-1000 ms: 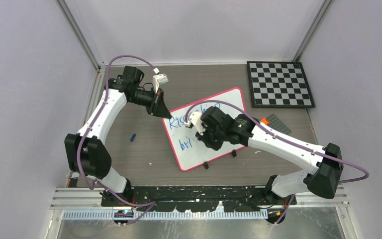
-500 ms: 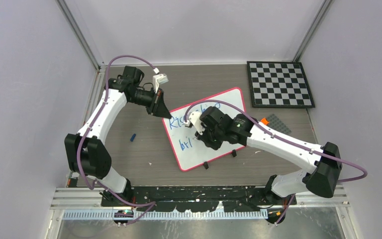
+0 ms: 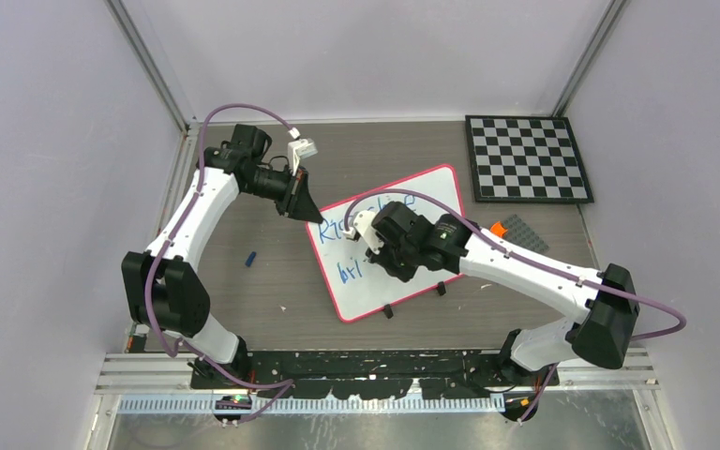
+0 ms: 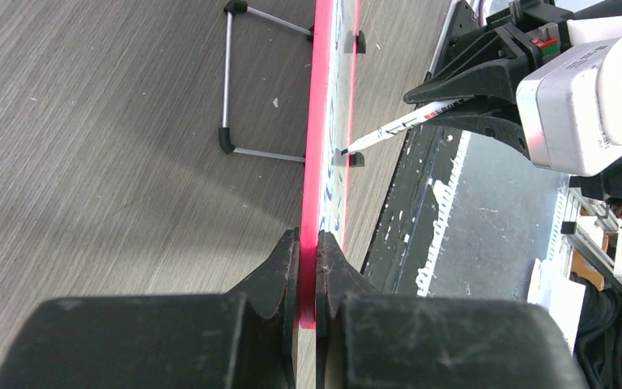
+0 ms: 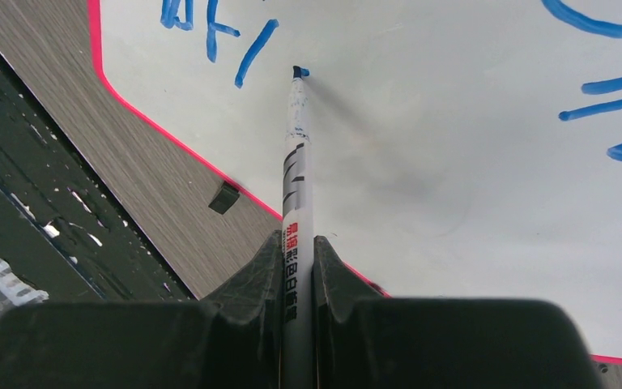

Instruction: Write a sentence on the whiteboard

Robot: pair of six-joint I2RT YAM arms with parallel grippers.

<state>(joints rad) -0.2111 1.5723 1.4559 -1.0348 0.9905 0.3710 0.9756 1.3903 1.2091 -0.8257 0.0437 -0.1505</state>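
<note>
Top view. The whiteboard lies askew at mid-surface, its clipped edge toward the near edge and one corner toward the checkerboard in the far right corner. The sentence is partly written in blue along the board's left side; the rest is hidden under the right arm. The left pincer meets the board's far left corner. The right pincer hovers over the lower line of writing. A small blue item lies apart, toward the surface's left edge.

Left wrist view. The board is seen edge-on — the left pincer's fingers are closed on its red rim. A white marker slants in from the right, its tip at the board face beside a black clip.

Right wrist view. The right pincer is clamped narrowly on the marker barrel. The blue tip touches the white face just right of the strokes "bri" — a fresh dot shows there.
</note>
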